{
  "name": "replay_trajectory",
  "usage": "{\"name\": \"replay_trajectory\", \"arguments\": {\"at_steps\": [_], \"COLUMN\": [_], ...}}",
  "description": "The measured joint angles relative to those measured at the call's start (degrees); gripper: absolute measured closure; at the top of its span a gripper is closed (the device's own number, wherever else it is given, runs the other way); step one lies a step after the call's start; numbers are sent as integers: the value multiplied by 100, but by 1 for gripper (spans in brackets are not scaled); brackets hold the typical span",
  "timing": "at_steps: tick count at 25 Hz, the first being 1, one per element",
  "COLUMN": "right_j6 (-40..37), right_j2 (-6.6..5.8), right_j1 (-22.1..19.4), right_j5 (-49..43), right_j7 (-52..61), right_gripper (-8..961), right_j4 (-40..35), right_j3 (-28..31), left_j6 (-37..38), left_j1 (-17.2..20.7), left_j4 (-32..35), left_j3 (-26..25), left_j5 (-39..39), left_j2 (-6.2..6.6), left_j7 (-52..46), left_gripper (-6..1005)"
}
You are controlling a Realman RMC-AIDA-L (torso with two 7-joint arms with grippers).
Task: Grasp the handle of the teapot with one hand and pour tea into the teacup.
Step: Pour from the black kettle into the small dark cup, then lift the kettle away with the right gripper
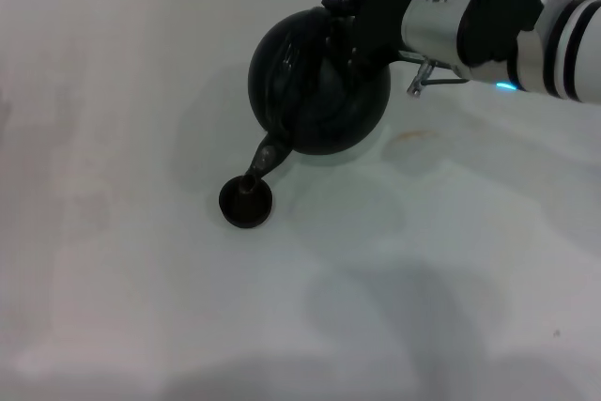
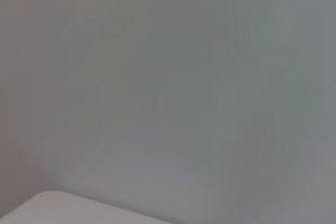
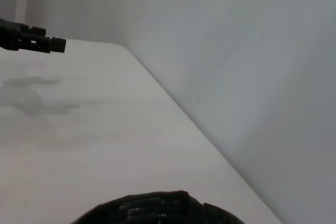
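The black round teapot (image 1: 315, 91) is tilted forward and to the left, with its spout (image 1: 267, 153) pointing down over the small dark teacup (image 1: 246, 202) on the white table. The spout's tip is right at the cup's rim. My right gripper (image 1: 362, 21) comes in from the upper right and is shut on the handle at the pot's top, where its fingers mostly hide the hoop. A ridged black piece of the handle (image 3: 152, 208) shows in the right wrist view. My left gripper (image 3: 32, 41) shows only far off in the right wrist view, away from the pot.
The white table (image 1: 141, 260) extends to the left and in front of the cup. A faint stain (image 1: 413, 135) lies to the right of the teapot. The left wrist view shows only a grey wall and a table corner (image 2: 58, 208).
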Motion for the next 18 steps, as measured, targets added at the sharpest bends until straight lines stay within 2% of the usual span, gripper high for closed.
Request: {"name": "replay_trajectory", "arguments": {"at_steps": [7, 18], "right_j6": [663, 1057], "right_j2": [12, 22], "right_j1": [-223, -327], "right_j5": [16, 26], "right_j7": [-589, -1058], "right_gripper": [776, 793], "right_j4": [0, 33], "right_j3": [-380, -604], "left_j6": [-1, -47], "left_j1": [-10, 2], "left_j4": [-12, -44], "left_j3": [-17, -35], "left_j5": [-17, -20], "left_j2": [0, -9], "left_j7": [0, 0], "left_gripper": [111, 112]}}
